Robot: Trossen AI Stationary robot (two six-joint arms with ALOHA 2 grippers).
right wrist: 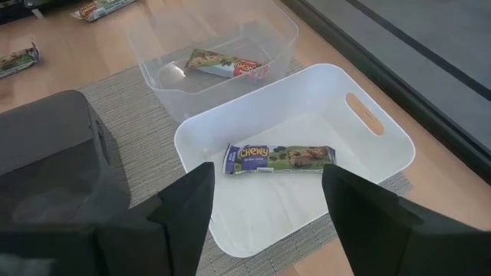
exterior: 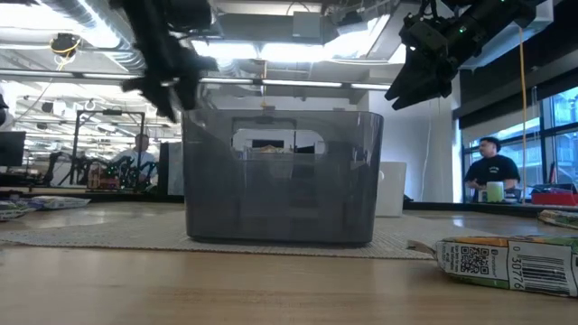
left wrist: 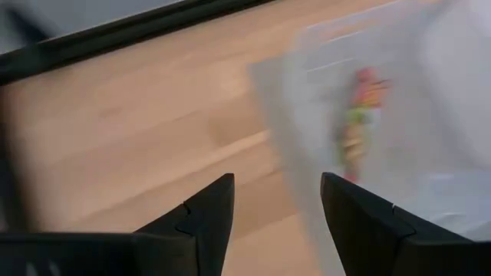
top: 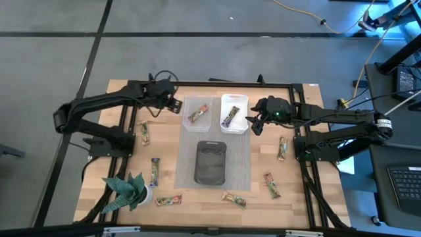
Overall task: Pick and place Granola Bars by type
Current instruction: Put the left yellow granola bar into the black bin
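White tray (right wrist: 387, 157) holds one bar (right wrist: 280, 158) | right hand (right wrist: 265, 203) spread, empty above it | left hand (left wrist: 276, 211) spread beside clear tray (top: 197, 115) | risk: mixing types

One blue-purple bar (right wrist: 279, 159) marked "Chewy" lies flat on the floor of the white bin (right wrist: 383, 153). A red-and-green bar (right wrist: 226, 64) lies flat in the clear bin (right wrist: 284, 34) beside it. The other bars are scattered flat on the bare wood: two (top: 145, 133) (top: 155, 172) on the left side, two (top: 169, 199) (top: 234, 199) along the near edge, and two (top: 282, 147) (top: 272, 185) on the right, their colours hard to make out from above.
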